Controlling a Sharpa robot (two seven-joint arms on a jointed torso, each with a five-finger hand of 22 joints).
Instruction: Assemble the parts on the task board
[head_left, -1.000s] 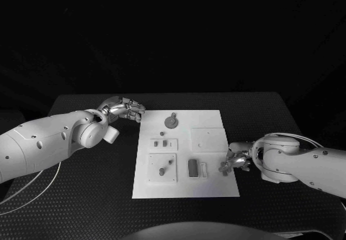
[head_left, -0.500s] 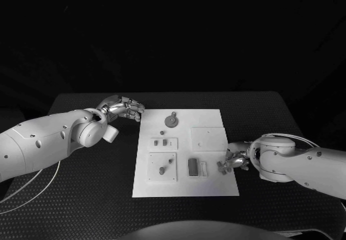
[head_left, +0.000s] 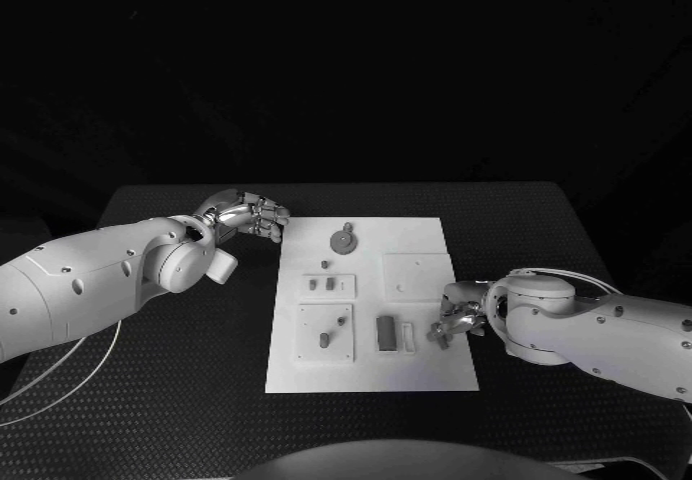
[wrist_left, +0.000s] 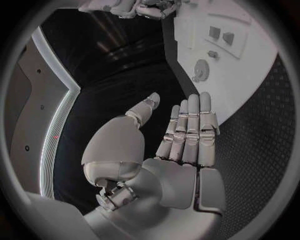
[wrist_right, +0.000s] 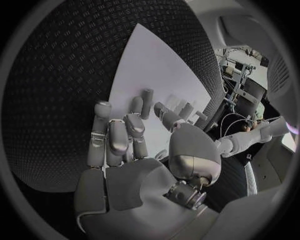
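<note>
Risk we see: right hand (head_left: 450, 325), fingers curled and holding a small dark part, hovers over board (head_left: 418, 378) edge by dark block (head_left: 387, 333), could knock it; left hand (head_left: 248, 215) spread, idle.

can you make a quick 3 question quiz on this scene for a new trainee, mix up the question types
1. True or false: the left hand holds a part from the task board.
2. Which hand reaches over the board's edge beside the dark rectangular part? A) left B) right C) both
3. Fill in: the round disc-shaped part lies near the board's ___ edge, as seen from the robot.

Key
1. False: in the left wrist view its fingers are straight and hold nothing.
2. B: the right hand is over the board's right edge; the left stays off the board, at its far left corner.
3. Far.
</note>
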